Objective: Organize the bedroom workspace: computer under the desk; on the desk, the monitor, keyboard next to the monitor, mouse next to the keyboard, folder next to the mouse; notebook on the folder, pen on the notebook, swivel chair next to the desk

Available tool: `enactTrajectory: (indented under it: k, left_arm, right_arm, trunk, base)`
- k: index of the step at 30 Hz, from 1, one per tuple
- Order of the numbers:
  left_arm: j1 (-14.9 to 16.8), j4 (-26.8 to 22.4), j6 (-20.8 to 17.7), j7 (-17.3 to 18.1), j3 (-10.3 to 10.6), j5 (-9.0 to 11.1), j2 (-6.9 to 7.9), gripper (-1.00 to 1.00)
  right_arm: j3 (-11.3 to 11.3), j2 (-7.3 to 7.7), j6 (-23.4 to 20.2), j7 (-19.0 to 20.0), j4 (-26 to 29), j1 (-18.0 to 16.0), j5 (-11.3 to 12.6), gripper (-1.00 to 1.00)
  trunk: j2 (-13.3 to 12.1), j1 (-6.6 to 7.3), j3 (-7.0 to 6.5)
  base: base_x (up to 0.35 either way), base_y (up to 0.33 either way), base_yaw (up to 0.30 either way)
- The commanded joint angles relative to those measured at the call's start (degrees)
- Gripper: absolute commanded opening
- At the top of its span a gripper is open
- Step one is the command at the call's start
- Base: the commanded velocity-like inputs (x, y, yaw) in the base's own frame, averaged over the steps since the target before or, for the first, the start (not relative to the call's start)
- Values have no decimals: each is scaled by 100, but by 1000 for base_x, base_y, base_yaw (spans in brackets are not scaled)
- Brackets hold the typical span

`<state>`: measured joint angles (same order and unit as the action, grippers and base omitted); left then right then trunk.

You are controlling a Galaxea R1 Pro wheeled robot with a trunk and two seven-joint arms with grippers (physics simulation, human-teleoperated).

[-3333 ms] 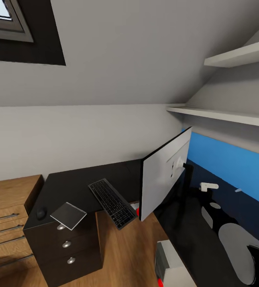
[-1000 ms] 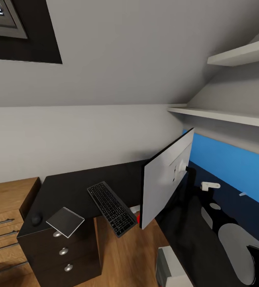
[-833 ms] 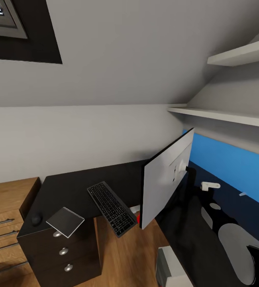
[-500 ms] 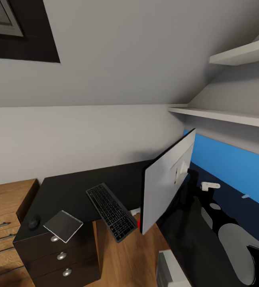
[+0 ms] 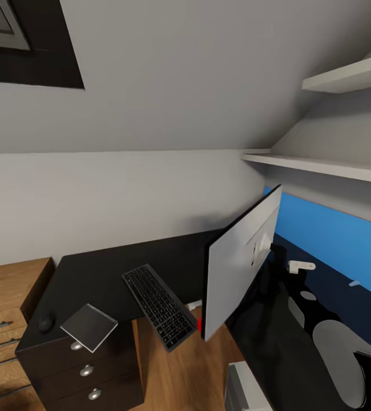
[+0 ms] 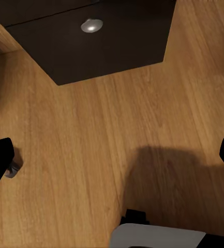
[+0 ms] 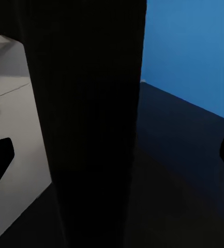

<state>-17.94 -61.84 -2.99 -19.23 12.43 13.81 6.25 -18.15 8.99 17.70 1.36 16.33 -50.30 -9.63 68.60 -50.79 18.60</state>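
My surface [image 5: 117, 268] has a black top, and its black drawer unit [image 5: 77, 368] carries round silver knobs [image 5: 87, 371] and a wood-brown side. On it I see the keyboard [image 5: 159, 306] with dark keys in a silver-grey frame, the black mouse [image 5: 45, 323], the dark grey notebook [image 5: 89, 326] and the monitor [image 5: 241, 268] showing its light grey back with a black edge. The floor [image 6: 112, 155] is warm wood grain, the wall panel [image 5: 345, 240] bright blue, the shelves [image 5: 328, 165] white.

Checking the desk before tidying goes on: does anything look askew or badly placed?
Yes. The keyboard lies at an angle with its near end hanging past the edge of the desk. The notebook sits skewed, a corner overhanging the drawer unit. The monitor shows its grey back and looks tilted.
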Motion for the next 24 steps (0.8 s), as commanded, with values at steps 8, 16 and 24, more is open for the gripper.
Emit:
enactTrajectory:
  k: [8, 16, 24]
  left_arm:
    - [1, -12, -26, -45, 23, 34, 8, 100]
    - [1, -12, -26, -45, 23, 34, 8, 100]
    - [1, -12, -26, -45, 23, 34, 8, 100]
  right_arm:
    - [-48, -3, 23, 14, -7, -6, -57, 100]
    - [-48, -6, 23, 8, -7, -6, -57, 100]
    - [-48, -11, 23, 5, -7, -6, -57, 100]
  trunk:
    - [4, -3, 6]
    - [4, -3, 6]
    - [4, -3, 6]
  base:
    - [108, 12, 0]
    - [11, 1, 0]
    - [1, 0, 0]
